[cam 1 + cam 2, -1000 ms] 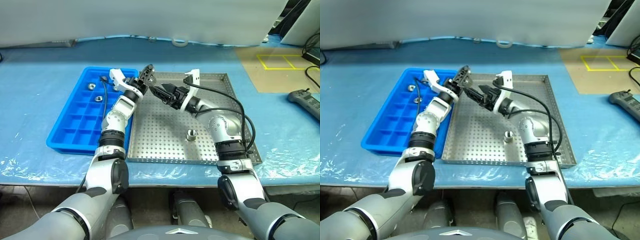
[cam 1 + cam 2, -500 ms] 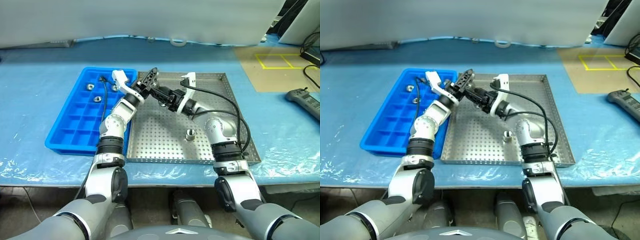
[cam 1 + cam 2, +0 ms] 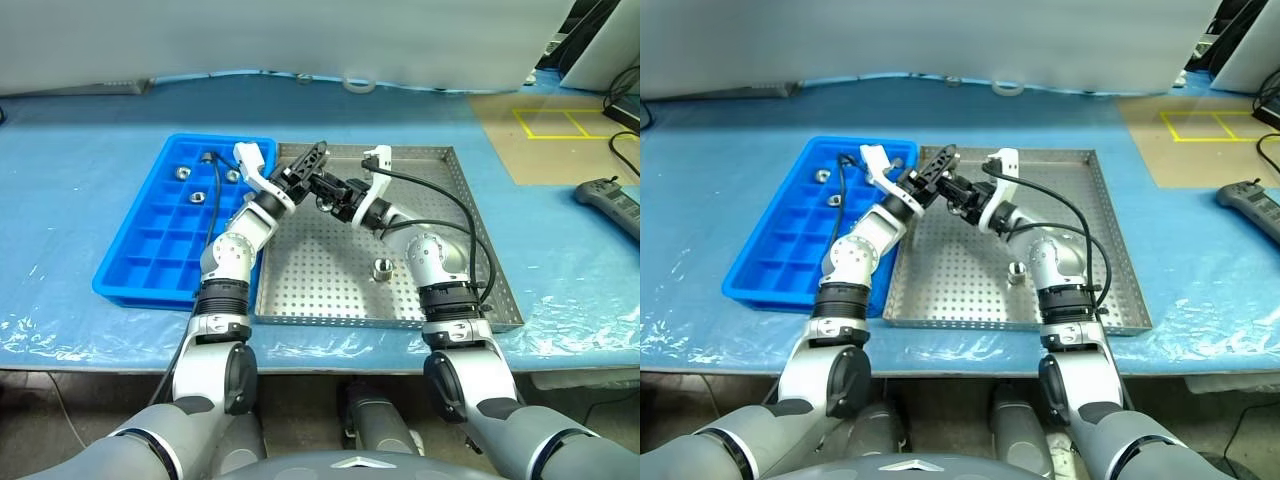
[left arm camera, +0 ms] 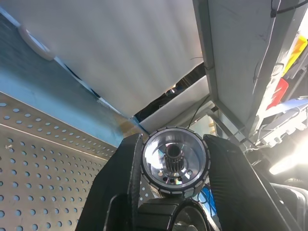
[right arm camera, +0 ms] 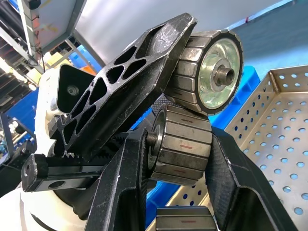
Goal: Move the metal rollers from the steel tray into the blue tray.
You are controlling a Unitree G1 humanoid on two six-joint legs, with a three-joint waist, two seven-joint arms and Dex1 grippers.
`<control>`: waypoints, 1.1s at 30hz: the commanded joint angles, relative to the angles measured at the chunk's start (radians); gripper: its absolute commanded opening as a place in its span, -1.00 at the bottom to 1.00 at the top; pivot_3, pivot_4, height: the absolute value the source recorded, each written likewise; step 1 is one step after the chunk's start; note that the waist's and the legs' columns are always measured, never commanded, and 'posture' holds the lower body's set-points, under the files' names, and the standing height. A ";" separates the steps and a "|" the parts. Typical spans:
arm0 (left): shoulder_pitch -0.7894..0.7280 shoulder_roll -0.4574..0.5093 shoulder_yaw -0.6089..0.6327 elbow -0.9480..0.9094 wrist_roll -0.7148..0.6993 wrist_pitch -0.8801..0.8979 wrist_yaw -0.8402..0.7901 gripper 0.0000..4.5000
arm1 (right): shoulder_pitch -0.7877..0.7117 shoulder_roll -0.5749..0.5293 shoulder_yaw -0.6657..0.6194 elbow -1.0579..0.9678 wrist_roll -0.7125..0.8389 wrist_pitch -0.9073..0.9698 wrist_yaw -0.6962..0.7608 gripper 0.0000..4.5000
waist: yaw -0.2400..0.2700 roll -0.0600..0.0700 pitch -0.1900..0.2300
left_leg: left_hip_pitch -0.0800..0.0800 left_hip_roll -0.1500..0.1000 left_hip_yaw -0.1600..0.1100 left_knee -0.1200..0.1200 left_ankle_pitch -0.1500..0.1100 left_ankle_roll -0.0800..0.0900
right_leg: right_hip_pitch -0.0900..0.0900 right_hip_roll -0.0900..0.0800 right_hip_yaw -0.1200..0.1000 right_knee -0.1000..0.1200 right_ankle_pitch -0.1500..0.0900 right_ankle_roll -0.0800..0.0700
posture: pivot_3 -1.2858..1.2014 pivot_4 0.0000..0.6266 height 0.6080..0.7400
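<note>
Your left gripper [image 4: 173, 166] is clamped on one metal roller [image 4: 174, 161]; your right gripper [image 5: 179, 144] pinches two more, all raised over the steel tray [image 3: 440, 290] near the blue tray [image 3: 150, 240]. Keep the rollers from knocking. Whether they touch is unclear.

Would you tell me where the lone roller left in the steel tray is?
The roller stands near the steel tray's middle, toward its front edge, beside the right arm.
</note>
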 commanded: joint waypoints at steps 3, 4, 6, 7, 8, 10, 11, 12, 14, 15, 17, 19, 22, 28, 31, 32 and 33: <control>-0.100 -0.055 0.205 0.047 -0.208 -0.124 0.110 -0.26 | -0.049 0.007 -0.045 -0.010 0.023 -0.038 -0.031 -0.44 | -0.002 0.000 0.000 | 0.000 0.000 0.000 0.000 0.000 0.000 | 0.000 0.000 0.000 0.000 0.000 0.000 | -0.36 -0.52 1.00; -0.139 -0.026 0.310 0.084 -0.307 -0.180 0.147 -0.26 | -0.059 0.018 -0.076 -0.010 0.057 -0.033 -0.045 -0.44 | -0.006 0.000 0.001 | 0.000 0.000 0.000 0.000 0.000 0.000 | 0.000 0.000 0.001 0.000 0.000 0.000 | -0.36 -0.52 1.00; -0.184 0.034 0.441 0.138 -0.432 -0.239 0.179 -0.26 | -0.081 0.039 -0.137 -0.009 0.123 -0.020 -0.071 -0.44 | -0.008 -0.003 0.003 | 0.001 0.001 0.000 0.000 0.001 -0.002 | -0.001 0.002 0.001 0.000 0.002 -0.002 | -0.35 -0.52 1.00; -0.195 0.057 0.477 0.156 -0.461 -0.251 0.180 -0.26 | -0.089 0.046 -0.162 -0.008 0.151 -0.012 -0.082 -0.44 | -0.008 -0.003 0.003 | 0.001 0.001 -0.001 0.000 0.002 -0.003 | -0.001 0.002 0.001 0.000 0.002 -0.002 | -0.35 -0.52 1.00; -0.191 0.089 0.479 0.159 -0.448 -0.255 0.168 -0.26 | -0.095 0.050 -0.178 -0.005 0.166 -0.007 -0.088 -0.44 | -0.010 -0.002 0.003 | 0.002 0.001 -0.001 -0.001 0.002 -0.004 | -0.002 0.003 0.001 0.000 0.002 -0.002 | -0.35 -0.52 1.00; -0.178 0.138 0.461 0.154 -0.411 -0.264 0.155 -0.26 | -0.098 0.050 -0.182 0.000 0.169 -0.003 -0.089 -0.44 | -0.005 -0.002 0.003 | 0.003 0.001 0.000 -0.002 0.002 -0.004 | -0.001 0.003 0.001 0.000 0.002 -0.002 | -0.34 -0.52 1.00; -0.174 0.149 0.452 0.154 -0.404 -0.268 0.152 -0.26 | -0.097 0.048 -0.181 0.001 0.169 -0.002 -0.088 -0.44 | -0.003 -0.002 0.003 | 0.003 0.001 0.000 -0.002 0.002 -0.004 | -0.001 0.003 0.001 0.000 0.002 -0.002 | -0.33 -0.52 1.00; -0.152 0.180 0.398 0.128 -0.340 -0.269 0.141 -0.26 | -0.098 0.046 -0.174 0.007 0.161 -0.003 -0.084 -0.44 | 0.003 -0.002 0.003 | 0.002 0.001 0.000 -0.002 0.002 -0.004 | -0.001 0.003 0.001 0.000 0.002 -0.002 | -0.33 -0.52 1.00; -0.055 0.251 0.241 0.011 -0.145 -0.268 0.151 -0.26 | -0.108 0.046 -0.158 0.027 0.148 -0.007 -0.070 -0.44 | 0.007 -0.002 0.003 | 0.001 0.001 0.000 -0.003 0.002 -0.003 | -0.001 0.002 -0.001 -0.002 0.004 0.001 | -0.31 -0.52 1.00; -0.011 0.271 0.186 -0.036 -0.061 -0.286 0.181 -0.26 | -0.113 0.047 -0.153 0.039 0.143 -0.010 -0.064 -0.44 | 0.012 -0.002 0.003 | 0.000 0.001 0.000 -0.002 0.002 -0.003 | -0.001 0.002 -0.001 -0.003 0.004 0.001 | -0.30 -0.52 1.00; 0.066 0.316 0.097 -0.102 0.110 -0.337 0.250 -0.26 | -0.124 0.043 -0.138 0.066 0.130 -0.021 -0.049 -0.44 | 0.025 -0.002 0.003 | -0.002 0.002 -0.001 -0.002 0.002 -0.003 | -0.001 0.002 -0.003 -0.004 0.004 0.002 | -0.28 -0.52 1.00; 0.117 0.352 0.048 -0.138 0.219 -0.362 0.297 -0.26 | -0.131 0.039 -0.126 0.087 0.119 -0.029 -0.035 -0.44 | 0.027 -0.002 0.004 | -0.004 0.003 -0.001 -0.002 0.002 -0.003 | -0.001 0.001 -0.004 -0.004 0.004 0.002 | -0.27 -0.52 1.00; 0.169 0.364 0.094 -0.175 0.227 -0.367 0.371 -0.26 | -0.147 0.041 -0.117 0.116 0.118 -0.029 -0.013 -0.44 | 0.030 -0.002 0.004 | -0.003 0.003 -0.001 -0.002 0.002 -0.003 | -0.002 0.001 -0.005 -0.002 0.004 0.002 | -0.24 -0.52 1.00; 0.304 0.408 0.092 -0.193 0.380 -0.356 0.526 -0.26 | -0.163 0.050 -0.096 0.153 0.097 -0.043 0.016 -0.44 | 0.028 -0.002 0.004 | 0.002 0.003 -0.001 -0.002 0.001 -0.009 | -0.002 0.001 -0.004 0.003 0.004 0.002 | -0.21 -0.52 1.00; 0.327 0.423 0.093 -0.199 0.394 -0.351 0.530 -0.26 | -0.157 0.056 -0.090 0.154 0.096 -0.036 0.023 -0.44 | 0.034 -0.002 0.004 | 0.001 0.003 -0.001 -0.001 0.001 -0.009 | -0.002 0.001 -0.004 0.003 0.004 0.001 | -0.21 -0.52 1.00; 0.329 0.430 0.093 -0.196 0.394 -0.349 0.524 -0.26 | -0.153 0.057 -0.086 0.150 0.095 -0.032 0.026 -0.44 | 0.037 -0.002 0.004 | 0.001 0.003 -0.001 -0.001 0.001 -0.009 | -0.002 0.001 -0.004 0.003 0.004 0.001 | -0.21 -0.52 1.00; 0.328 0.437 0.092 -0.191 0.392 -0.346 0.513 -0.26 | -0.150 0.057 -0.082 0.148 0.094 -0.030 0.028 -0.44 | 0.041 -0.002 0.004 | 0.001 0.003 -0.001 -0.001 0.001 -0.009 | -0.002 0.001 -0.004 0.003 0.004 0.001 | -0.21 -0.52 1.00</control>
